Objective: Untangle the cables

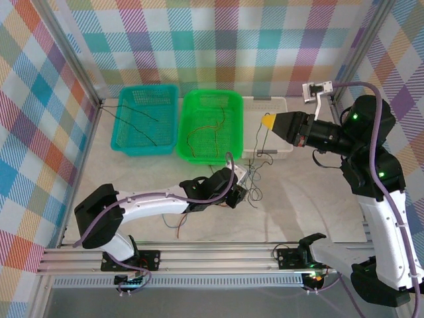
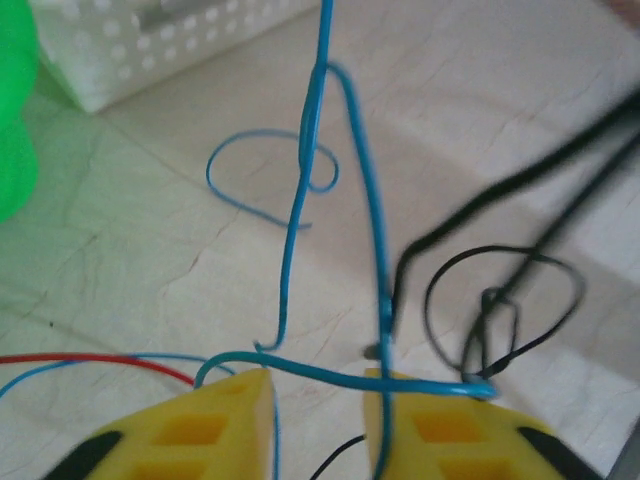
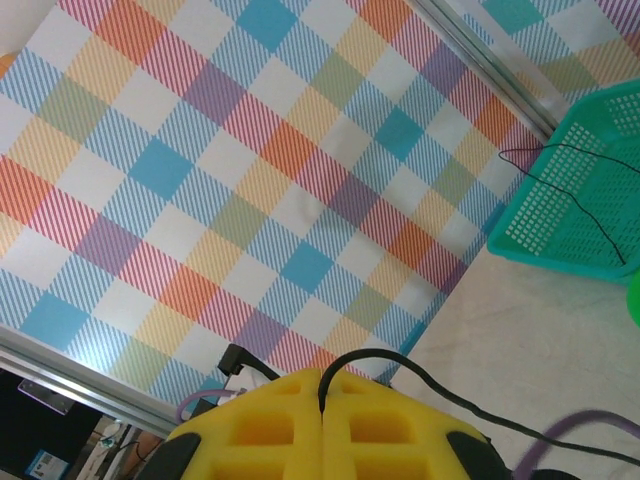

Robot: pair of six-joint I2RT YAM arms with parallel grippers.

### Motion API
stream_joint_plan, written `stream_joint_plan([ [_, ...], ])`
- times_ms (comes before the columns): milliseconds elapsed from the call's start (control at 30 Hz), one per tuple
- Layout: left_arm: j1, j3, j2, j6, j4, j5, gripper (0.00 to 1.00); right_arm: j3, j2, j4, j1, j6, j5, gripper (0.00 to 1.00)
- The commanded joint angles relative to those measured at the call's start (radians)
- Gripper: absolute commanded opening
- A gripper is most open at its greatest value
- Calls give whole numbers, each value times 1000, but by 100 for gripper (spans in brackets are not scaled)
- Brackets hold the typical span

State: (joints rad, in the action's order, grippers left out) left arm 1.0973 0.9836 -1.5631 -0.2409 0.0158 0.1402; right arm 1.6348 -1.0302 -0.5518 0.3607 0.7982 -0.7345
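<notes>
While the right end effector [image 3: 322, 388], pressed together, pinches a black cable [image 3: 385, 356] raised off the bench [image 1: 298, 199], the left end effector [image 2: 315, 385] sits low over the tangled cables [image 1: 252, 179]. It is partly spread, with a blue cable [image 2: 290, 250] crossing its gap. It should close on that one blue strand only, then draw it slowly away from the black loops so nothing tightens.

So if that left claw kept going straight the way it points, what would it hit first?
The blue cable: one strand lies right across the tips of the left gripper, with its loops just ahead. Further on stands the white basket, though depth is hard to judge.
</notes>
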Motion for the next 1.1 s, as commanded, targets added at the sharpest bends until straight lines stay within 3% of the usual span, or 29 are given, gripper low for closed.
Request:
stream_joint_plan([
  [0, 7, -21, 35, -12, -100, -11, 20, -16, 27, 57, 6, 19, -10, 0],
  [100, 3, -37, 43, -20, -116, -10, 0, -19, 45, 34, 6, -1, 13, 0],
  [367, -53, -135, 153, -81, -104, -22, 0, -41, 120, -91, 6, -95, 192, 0],
  [567, -123, -238, 356, -163, -35, -36, 0, -128, 199, -157, 6, -148, 372, 0],
  [867, -222, -178, 666, -268, 390, 62, 0, -316, 273, -271, 6, -203, 667, 0],
  [1067, -386, -46, 733, -243, 689, 30, 0, -483, 296, -293, 4, -183, 805, 0],
])
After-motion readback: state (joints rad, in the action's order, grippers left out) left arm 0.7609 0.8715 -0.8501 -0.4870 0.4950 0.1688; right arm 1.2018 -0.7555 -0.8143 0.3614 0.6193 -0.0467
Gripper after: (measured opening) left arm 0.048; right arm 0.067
